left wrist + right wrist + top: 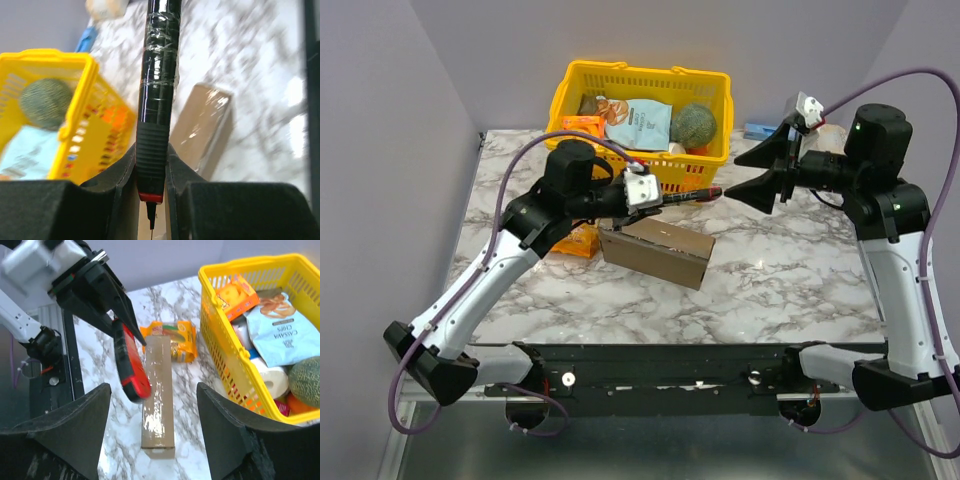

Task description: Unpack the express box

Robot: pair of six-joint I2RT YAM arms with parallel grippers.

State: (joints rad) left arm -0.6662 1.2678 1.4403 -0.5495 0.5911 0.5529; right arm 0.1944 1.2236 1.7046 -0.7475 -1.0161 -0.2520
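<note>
The express box is a closed brown cardboard mailer lying on the marble table in front of the yellow basket. It also shows in the left wrist view and the right wrist view. My left gripper is shut on a black pen-like tool with a red end, held above the box. The tool's ribbed grip sits between the jaws and its taped shaft points away. My right gripper is open and empty, facing the tool's tip from the right, with its jaws spread above the box.
The yellow basket at the back holds snack bags, a green melon and other groceries. An orange snack packet lies left of the box, partly under my left arm. A blue object lies right of the basket.
</note>
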